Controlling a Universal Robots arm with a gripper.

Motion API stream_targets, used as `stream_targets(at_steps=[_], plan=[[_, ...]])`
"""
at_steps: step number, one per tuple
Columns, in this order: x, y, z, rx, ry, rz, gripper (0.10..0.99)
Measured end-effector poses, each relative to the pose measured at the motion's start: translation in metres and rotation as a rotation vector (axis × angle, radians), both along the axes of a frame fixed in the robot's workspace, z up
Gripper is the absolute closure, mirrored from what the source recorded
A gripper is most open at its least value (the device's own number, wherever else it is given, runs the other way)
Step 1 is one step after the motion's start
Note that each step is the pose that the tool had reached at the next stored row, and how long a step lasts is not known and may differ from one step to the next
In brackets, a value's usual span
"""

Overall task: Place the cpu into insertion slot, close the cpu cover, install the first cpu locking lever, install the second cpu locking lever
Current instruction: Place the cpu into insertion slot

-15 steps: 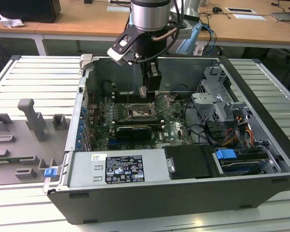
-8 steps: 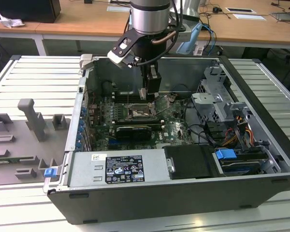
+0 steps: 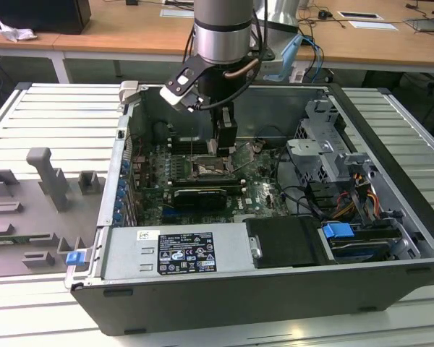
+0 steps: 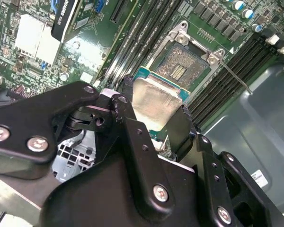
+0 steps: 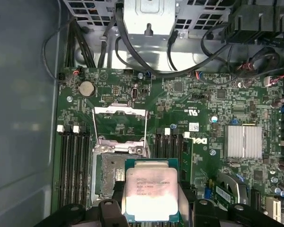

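I am gripping the cpu by two opposite edges in my claw, fingers closed on it, holding it above the board. The insertion slot is lying uncovered just beneath, offset slightly toward the exterior view's left, with the cpu cover standing swung open beyond it.
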State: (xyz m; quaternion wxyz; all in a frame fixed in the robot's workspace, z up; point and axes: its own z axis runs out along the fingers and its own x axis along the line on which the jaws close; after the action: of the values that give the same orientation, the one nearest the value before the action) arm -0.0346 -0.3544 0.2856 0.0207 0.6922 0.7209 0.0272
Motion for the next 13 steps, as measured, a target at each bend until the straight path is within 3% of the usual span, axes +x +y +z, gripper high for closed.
stream_targets(at_steps=[7,13], plan=[[-0.0009,0.0,-0.0117,0.0,0.0,0.004,0.557],[-0.001,0.0,-0.0174,0.0,0.0001,0.004,0.557]])
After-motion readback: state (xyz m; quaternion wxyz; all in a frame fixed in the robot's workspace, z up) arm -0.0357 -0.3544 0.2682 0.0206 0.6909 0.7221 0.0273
